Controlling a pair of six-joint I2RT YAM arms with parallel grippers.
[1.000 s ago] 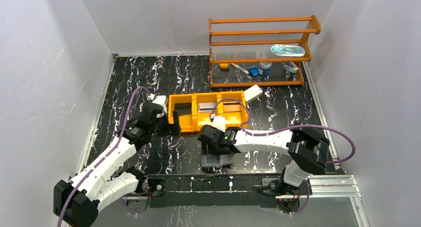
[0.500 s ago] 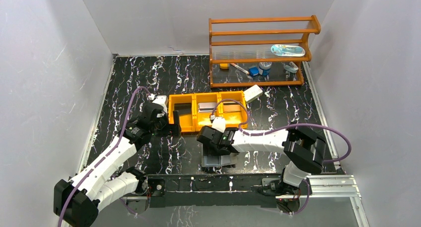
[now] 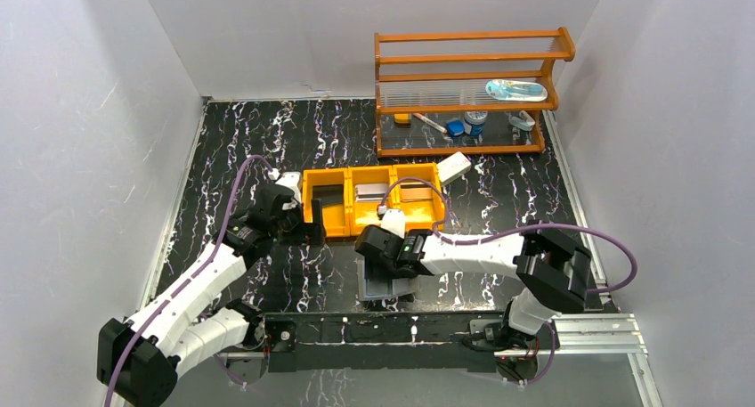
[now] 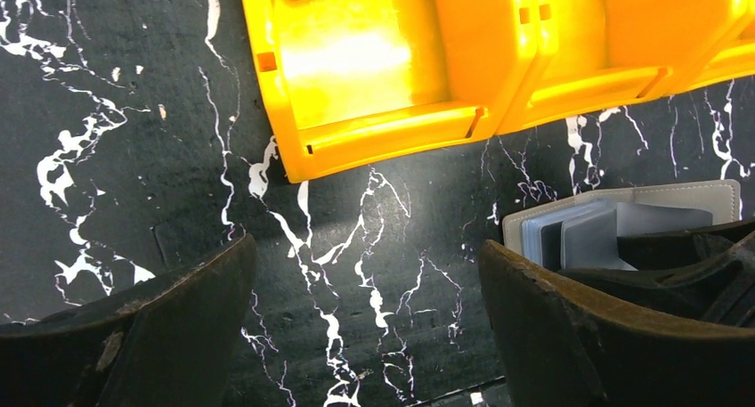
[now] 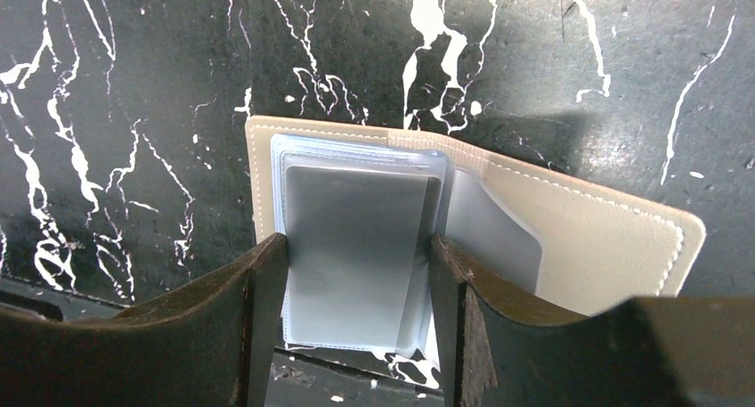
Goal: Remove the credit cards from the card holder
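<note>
The card holder (image 5: 605, 238) lies open on the black marbled table, pale outer cover down and blue-grey pocket leaves up. It also shows in the top view (image 3: 389, 290) and at the right of the left wrist view (image 4: 623, 215). A silvery grey credit card (image 5: 356, 202) sits in the top pocket. My right gripper (image 5: 361, 242) straddles this card with both fingers against its long edges. My left gripper (image 4: 365, 247) hangs open over bare table, just in front of the orange tray (image 4: 383, 131) and left of the card holder. In the top view it (image 3: 301, 231) is at the tray's front left corner.
The orange tray (image 3: 349, 227) holds a dark, a grey and a brownish flat item in its three compartments. A white box (image 3: 454, 166) leans at its back right corner. A wooden rack (image 3: 463, 95) with small items stands behind. A metal rail (image 3: 588, 331) runs along the near edge.
The right gripper's fingers have come closer together around the grey card, and the right wrist has barely moved. The left arm has barely moved.
</note>
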